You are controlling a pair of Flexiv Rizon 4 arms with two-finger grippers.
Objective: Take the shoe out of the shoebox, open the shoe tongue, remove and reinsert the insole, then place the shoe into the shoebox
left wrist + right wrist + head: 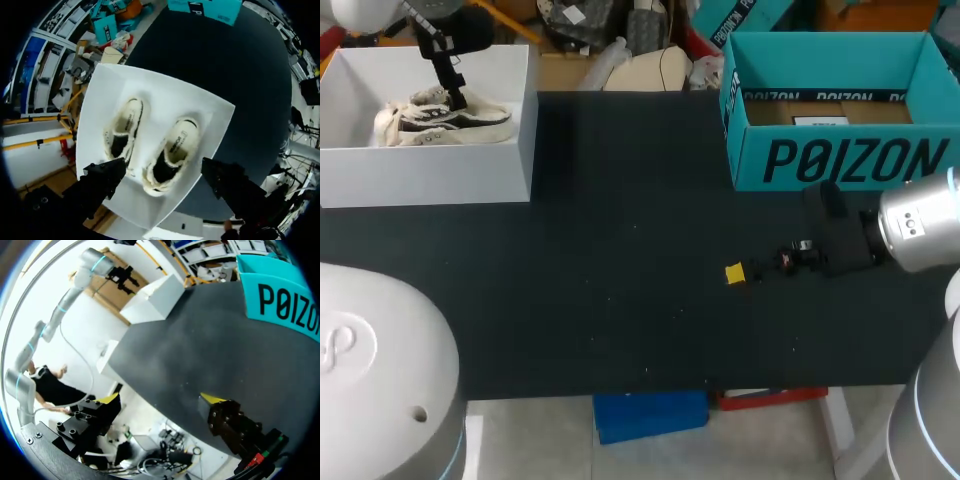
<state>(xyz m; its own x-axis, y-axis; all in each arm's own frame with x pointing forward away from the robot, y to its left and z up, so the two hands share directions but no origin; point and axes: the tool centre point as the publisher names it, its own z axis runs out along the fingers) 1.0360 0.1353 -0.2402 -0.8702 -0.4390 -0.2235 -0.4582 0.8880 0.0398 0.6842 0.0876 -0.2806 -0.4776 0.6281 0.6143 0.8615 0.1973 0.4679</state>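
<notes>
Head view: the white box sat at the table's ten o'clock corner, with the pale pair of shoes lying inside it. The left gripper hung straight down over the pair, close above it; this view did not show how its jaws stood. The teal shoebox stood open at two o'clock. The right gripper was raised over the cloth at about four o'clock, well apart from both boxes.

Left wrist view: the jaws stood wide apart and held nothing. The nearer shoe lay just ahead of them, in the gap's line, opening upward, with its toe end towards the gripper. The second shoe lay beside it, at the gripper's eleven o'clock. The step in hand looked like the first pick. It would likely go best if the fingers straddled the one shoe across its heel collar. One finger would have to drop into the narrow lane between the two shoes, so that the neighbour was neither caught nor dragged. A straight lift should clear the box wall.

Right wrist view: the right jaws were apart and empty, with the yellow tips over bare cloth. The teal shoebox was at the gripper's one o'clock. This arm seemed well placed to steady the shoe once it was set down mid-table.
</notes>
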